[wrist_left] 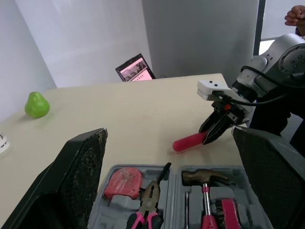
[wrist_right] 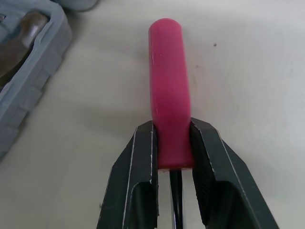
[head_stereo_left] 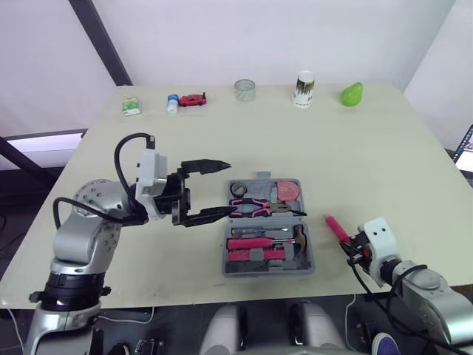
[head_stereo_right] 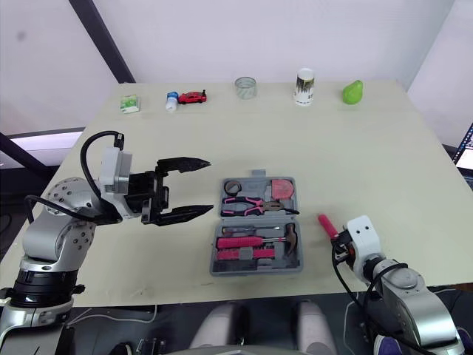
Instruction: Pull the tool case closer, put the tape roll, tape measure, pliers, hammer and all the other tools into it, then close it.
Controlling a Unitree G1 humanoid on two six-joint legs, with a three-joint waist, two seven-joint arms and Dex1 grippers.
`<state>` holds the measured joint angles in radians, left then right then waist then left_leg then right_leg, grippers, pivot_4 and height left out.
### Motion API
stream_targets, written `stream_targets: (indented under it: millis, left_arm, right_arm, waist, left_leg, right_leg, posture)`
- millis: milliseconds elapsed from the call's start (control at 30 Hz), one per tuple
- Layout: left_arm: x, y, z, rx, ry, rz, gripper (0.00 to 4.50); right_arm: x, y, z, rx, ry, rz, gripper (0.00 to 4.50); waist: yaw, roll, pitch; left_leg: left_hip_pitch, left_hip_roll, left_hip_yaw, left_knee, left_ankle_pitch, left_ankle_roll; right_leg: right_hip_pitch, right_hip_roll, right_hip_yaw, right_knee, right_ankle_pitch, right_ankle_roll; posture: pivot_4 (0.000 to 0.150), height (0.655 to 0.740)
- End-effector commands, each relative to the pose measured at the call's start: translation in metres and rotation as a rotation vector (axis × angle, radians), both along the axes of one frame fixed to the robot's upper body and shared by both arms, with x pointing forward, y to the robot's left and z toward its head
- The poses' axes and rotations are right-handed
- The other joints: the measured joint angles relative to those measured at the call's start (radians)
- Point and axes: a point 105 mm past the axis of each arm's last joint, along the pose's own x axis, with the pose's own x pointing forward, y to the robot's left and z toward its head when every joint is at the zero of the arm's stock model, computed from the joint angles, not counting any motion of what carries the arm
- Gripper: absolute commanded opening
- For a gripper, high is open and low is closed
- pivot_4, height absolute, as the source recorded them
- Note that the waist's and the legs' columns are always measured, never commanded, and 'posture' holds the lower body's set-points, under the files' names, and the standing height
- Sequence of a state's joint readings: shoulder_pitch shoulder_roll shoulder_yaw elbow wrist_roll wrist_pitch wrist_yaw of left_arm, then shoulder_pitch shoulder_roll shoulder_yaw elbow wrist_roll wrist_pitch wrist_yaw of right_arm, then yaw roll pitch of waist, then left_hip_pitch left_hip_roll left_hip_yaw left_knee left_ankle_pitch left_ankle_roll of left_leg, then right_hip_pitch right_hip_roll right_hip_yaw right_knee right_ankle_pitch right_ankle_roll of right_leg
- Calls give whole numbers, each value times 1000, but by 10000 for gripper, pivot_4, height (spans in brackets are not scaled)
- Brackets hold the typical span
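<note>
The right gripper (wrist_right: 172, 131) is clamped tight on the screwdriver (head_stereo_left: 336, 227), pinching the pink handle near its shaft end. The handle's long axis runs away from the robot and slants left, its rounded end aimed at the case (head_stereo_left: 266, 272), just off that case's right side. Whether the handle touches the table (head_stereo_left: 369, 148) I can't tell.

The case lies open near the front edge, with the hammer (head_stereo_left: 299, 237), pliers (head_stereo_left: 259, 207), tape measure (head_stereo_left: 287, 190) and tape roll (head_stereo_left: 238, 188) seated in it. The left gripper (head_stereo_left: 222, 188) hangs at the case's left side, fingers spread wide, holding nothing.

The right wrist view adds the dark shaft (wrist_right: 174, 191) between the fingers. The left wrist view adds a laptop (wrist_left: 136, 69) and a person's hand (wrist_left: 295, 14) beyond the table.

The table is pale beige, under white walls; a green pear (head_stereo_left: 352, 94), cup (head_stereo_left: 304, 89), jar (head_stereo_left: 244, 90) and toy car (head_stereo_left: 193, 99) line its far edge.
</note>
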<state>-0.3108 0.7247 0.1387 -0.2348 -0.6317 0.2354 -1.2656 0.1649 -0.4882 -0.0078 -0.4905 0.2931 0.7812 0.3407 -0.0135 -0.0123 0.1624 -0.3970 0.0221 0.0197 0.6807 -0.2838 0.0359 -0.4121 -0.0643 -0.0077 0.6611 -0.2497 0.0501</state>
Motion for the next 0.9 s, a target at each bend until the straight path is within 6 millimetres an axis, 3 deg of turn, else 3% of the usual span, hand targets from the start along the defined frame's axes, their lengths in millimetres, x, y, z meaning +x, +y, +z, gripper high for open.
stream_targets:
  millis: [33,300,333,400,567,900]
  left_arm:
    - [-7,-6,11,12,-54,-41,45000]
    - [-9,-6,7,18,-31,-43,45000]
    - [-10,-5,6,21,-27,-42,45000]
    - [-10,-4,5,24,-24,-40,45000]
    - [-9,-2,4,23,-20,-28,45000]
    - [-9,-1,5,26,-26,-23,45000]
  right_arm:
    - [9,0,5,-16,-52,-25,4098]
    - [22,3,0,19,-113,-92,4098]
    - [21,3,-2,25,-111,-92,12098]
    - [19,3,-4,30,-114,-93,18026]
    - [18,2,1,40,-163,-69,41140]
    - [12,-7,-6,48,-178,-127,41140]
  waist:
    - [0,0,0]
    - [2,-1,0]
    - [2,-1,0]
    - [2,-1,0]
    - [2,-1,0]
    - [2,-1,0]
  left_leg:
    - [0,0,0,0,0,0]
    - [0,0,0,0,0,0]
    - [0,0,0,0,0,0]
    - [0,0,0,0,0,0]
    - [0,0,0,1,0,0]
    - [0,0,0,1,0,0]
  right_leg:
    - [0,0,0,0,0,0]
    - [0,0,0,0,0,0]
    - [0,0,0,0,0,0]
    - [0,0,0,0,0,0]
    - [0,0,0,0,0,0]
    - [0,0,0,0,0,0]
  posture:
    - [1500,7400]
    - [1500,7400]
    - [1500,7400]
    - [1500,7400]
    - [1500,7400]
    - [1500,7400]
